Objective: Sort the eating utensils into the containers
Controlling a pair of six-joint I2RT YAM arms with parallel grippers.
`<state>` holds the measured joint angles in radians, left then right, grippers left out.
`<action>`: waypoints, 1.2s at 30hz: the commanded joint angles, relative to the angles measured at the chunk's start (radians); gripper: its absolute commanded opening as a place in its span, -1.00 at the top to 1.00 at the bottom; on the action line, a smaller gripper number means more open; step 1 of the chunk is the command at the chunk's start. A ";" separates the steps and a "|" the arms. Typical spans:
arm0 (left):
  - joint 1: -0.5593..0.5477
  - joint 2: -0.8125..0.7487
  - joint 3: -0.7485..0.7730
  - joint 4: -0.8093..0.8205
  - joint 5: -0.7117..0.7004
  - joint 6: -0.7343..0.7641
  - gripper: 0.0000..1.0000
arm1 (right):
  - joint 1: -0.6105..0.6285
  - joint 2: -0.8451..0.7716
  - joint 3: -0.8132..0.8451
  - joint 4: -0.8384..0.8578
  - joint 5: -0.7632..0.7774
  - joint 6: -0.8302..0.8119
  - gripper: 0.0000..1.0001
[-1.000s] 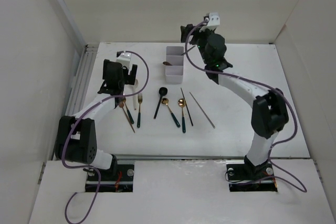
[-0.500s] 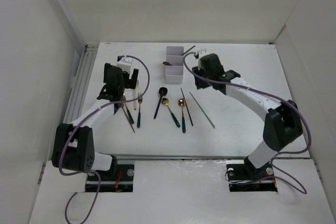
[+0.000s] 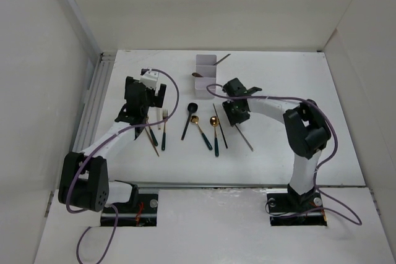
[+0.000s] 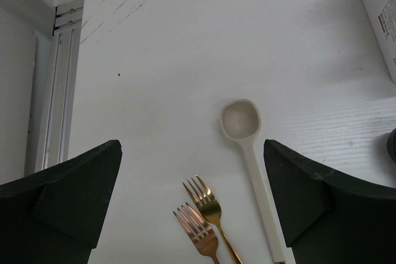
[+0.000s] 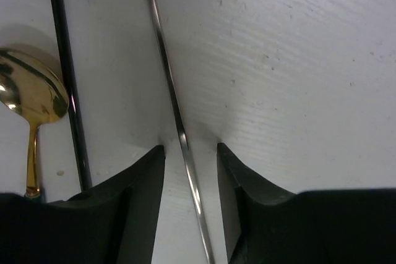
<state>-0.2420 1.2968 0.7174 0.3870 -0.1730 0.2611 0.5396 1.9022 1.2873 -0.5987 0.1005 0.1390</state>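
The right gripper is down at the white table, its fingers slightly parted and straddling a thin grey chopstick without pinching it. A black chopstick and a gold spoon lie close by at the left of that wrist view. The left gripper, spread wide and holding nothing, hangs over two forks and a pale spoon at the bottom centre of its view. In the overhead view the divided white box sits upper middle with a leaning chopstick poking out, a black spoon just below it.
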 commanded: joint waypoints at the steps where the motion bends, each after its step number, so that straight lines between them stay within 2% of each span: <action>1: -0.002 -0.048 -0.022 0.047 -0.014 0.006 -0.98 | 0.022 0.067 0.029 -0.062 0.021 0.033 0.13; 3: -0.002 -0.048 -0.022 0.047 -0.014 0.006 -0.98 | 0.022 0.101 0.041 -0.073 0.021 0.042 0.34; 4: -0.002 -0.048 -0.022 0.047 -0.014 0.006 -0.98 | 0.022 0.101 0.041 -0.073 0.012 0.042 0.73; 5: -0.002 -0.048 -0.022 0.047 -0.014 0.006 -0.98 | 0.022 0.112 0.041 -0.073 0.011 0.056 1.00; 9: -0.002 -0.048 -0.022 0.056 -0.014 0.006 -0.98 | 0.022 0.098 0.030 -0.061 0.030 0.083 1.00; 12: -0.002 -0.048 -0.022 0.056 -0.014 0.006 -0.98 | 0.022 0.008 0.017 -0.010 0.053 0.083 1.00; 14: -0.002 -0.048 -0.013 0.056 0.010 0.006 -0.98 | 0.031 -0.107 0.006 0.064 0.067 0.061 1.00; 17: -0.002 -0.039 0.022 0.035 0.105 0.006 -0.93 | 0.052 -0.274 -0.017 0.208 0.096 0.013 1.00; 20: 0.013 -0.039 0.039 0.026 0.258 -0.060 -0.90 | 0.062 -0.386 -0.045 0.330 0.108 -0.016 1.00; 22: 0.047 -0.030 0.066 0.026 0.380 -0.176 -0.90 | 0.062 -0.414 -0.045 0.442 0.108 -0.039 1.00; 25: 0.070 -0.010 0.076 0.078 0.528 -0.276 -0.90 | 0.062 -0.404 0.015 0.548 0.090 -0.062 1.00; 29: 0.083 0.013 0.076 0.125 0.602 -0.335 -0.90 | 0.051 -0.312 0.153 0.716 0.076 -0.081 1.00; 34: 0.083 0.041 0.076 0.191 0.710 -0.317 -0.96 | 0.010 -0.100 0.285 0.977 0.021 -0.040 1.00; 36: 0.083 0.061 0.076 0.202 0.826 -0.243 -0.96 | -0.004 -0.039 0.320 1.117 0.001 -0.027 1.00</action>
<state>-0.1616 1.3499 0.7582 0.5026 0.4660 -0.0246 0.5667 1.7981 1.5501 0.2573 0.1406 0.0875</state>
